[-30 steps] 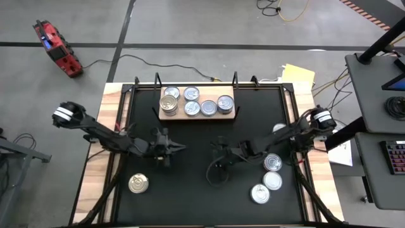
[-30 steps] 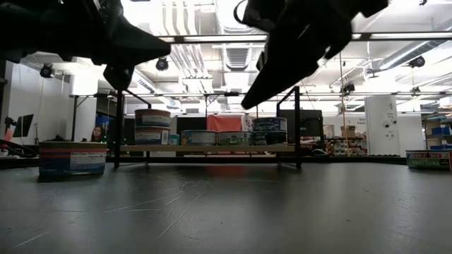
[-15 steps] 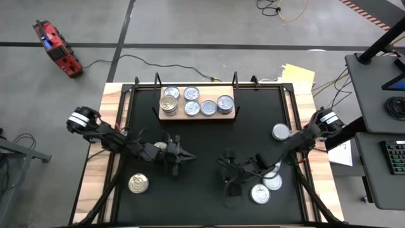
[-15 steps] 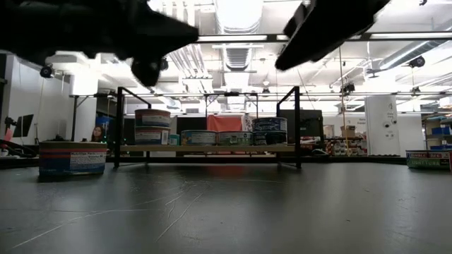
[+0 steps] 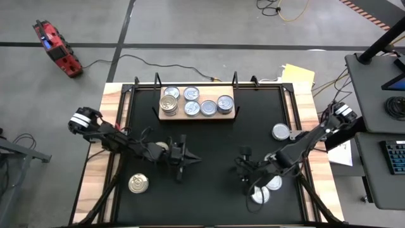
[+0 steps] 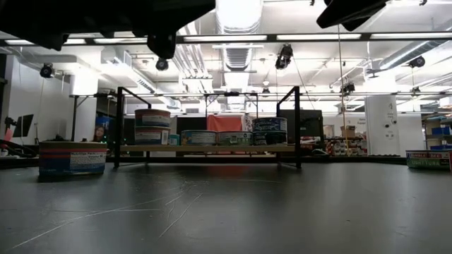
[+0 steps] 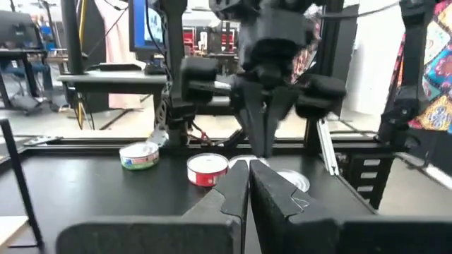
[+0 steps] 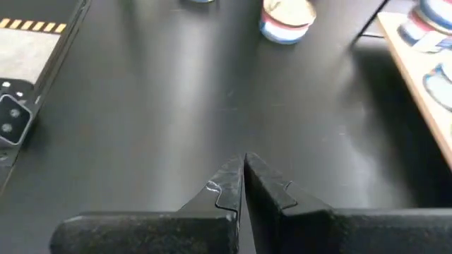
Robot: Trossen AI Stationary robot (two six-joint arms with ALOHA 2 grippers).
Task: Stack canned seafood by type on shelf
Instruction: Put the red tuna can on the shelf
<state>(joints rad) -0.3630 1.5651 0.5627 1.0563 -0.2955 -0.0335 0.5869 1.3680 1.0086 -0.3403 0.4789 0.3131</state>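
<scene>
1. Black table top with pale wooden side edges, grey concrete floor around it; red device with a cable on the floor well off the far left corner.
2. Flat light-brown wooden shelf board sits at the table's far edge, centre.
3. On the board: row of short round silver-topped tins, plus a taller stack at the left end; low view shows that stack standing higher than the rest.
4. Loose tins: one gold-topped round tin near-left on the table; one silver-topped tin at the right side; three silver tins near-right, partly under my right arm.
5. My left gripper hangs over mid-table, left of centre, well apart from the board; fingers pressed together, holding nothing — left wrist view shows the two dark tips meeting.
6. My right gripper hangs over the near-right part of the table, just beside the three silver tins; fingers pressed together, nothing between them.
7. Right wrist view: gold-topped tin across the bare black surface, board edge at the side.
</scene>
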